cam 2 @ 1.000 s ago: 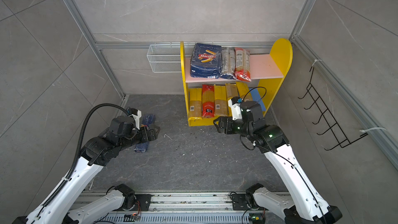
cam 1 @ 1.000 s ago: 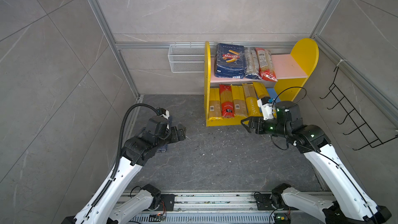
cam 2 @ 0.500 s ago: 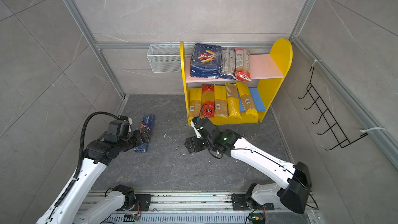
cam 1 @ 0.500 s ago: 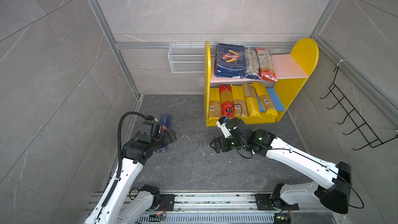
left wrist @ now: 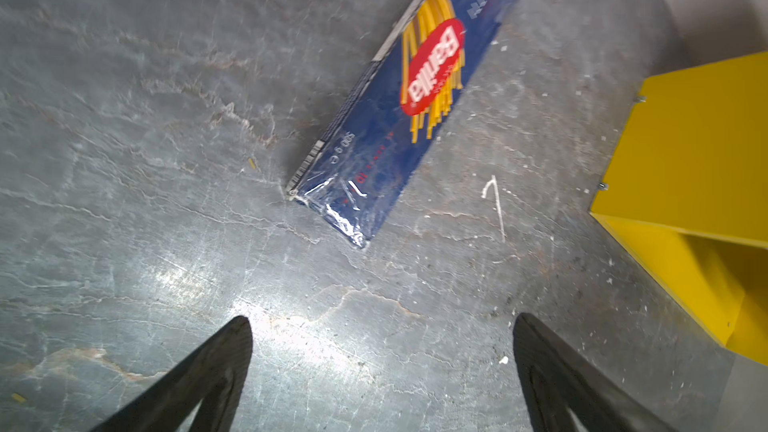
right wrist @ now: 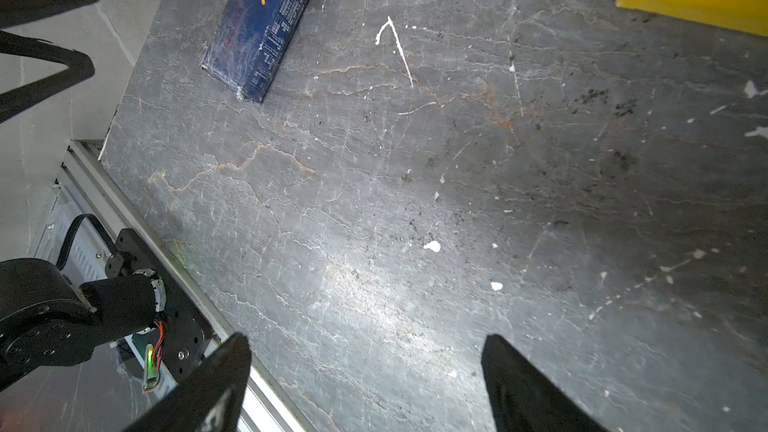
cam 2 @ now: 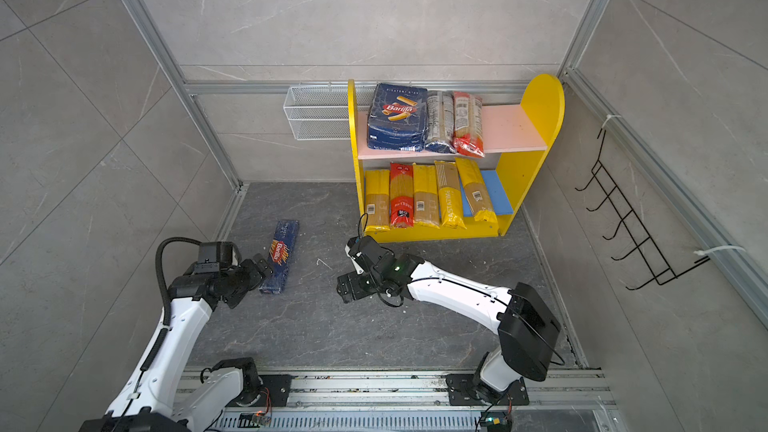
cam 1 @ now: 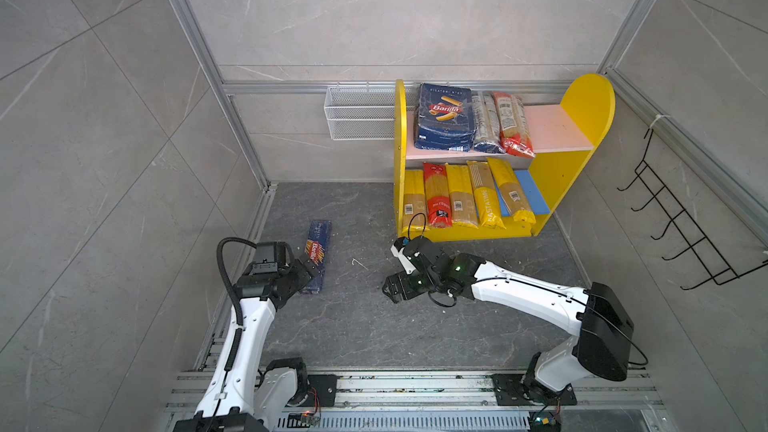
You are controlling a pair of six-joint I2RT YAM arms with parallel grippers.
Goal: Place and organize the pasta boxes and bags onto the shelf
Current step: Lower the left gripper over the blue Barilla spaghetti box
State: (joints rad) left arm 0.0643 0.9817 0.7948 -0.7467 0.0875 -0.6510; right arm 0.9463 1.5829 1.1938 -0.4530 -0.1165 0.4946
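— One item is lying off the shelf (cam 1: 590, 97): the long blue spaghetti box (cam 1: 316, 255), flat on the floor (cam 1: 374, 326), well to the shelf's left.
— What is changing?
— The right claw (cam 1: 392, 286) is swinging out to mid-floor. A second ago it was at the lower board (cam 1: 534, 197). It is leaving the fifth bag (cam 1: 509, 189) lying there, slanted beside the other four. Its jaws are standing wide, carrying nothing.
— Meaning?
— The bags are looking finished. I am judging that only the box is remaining.
— And the left claw (left wrist: 380, 326)?
— It is drawing back slightly, gaping fully, empty. The box is lying just ahead of its fingertips, skewed to them and not touching, its near end pointing toward the gap.
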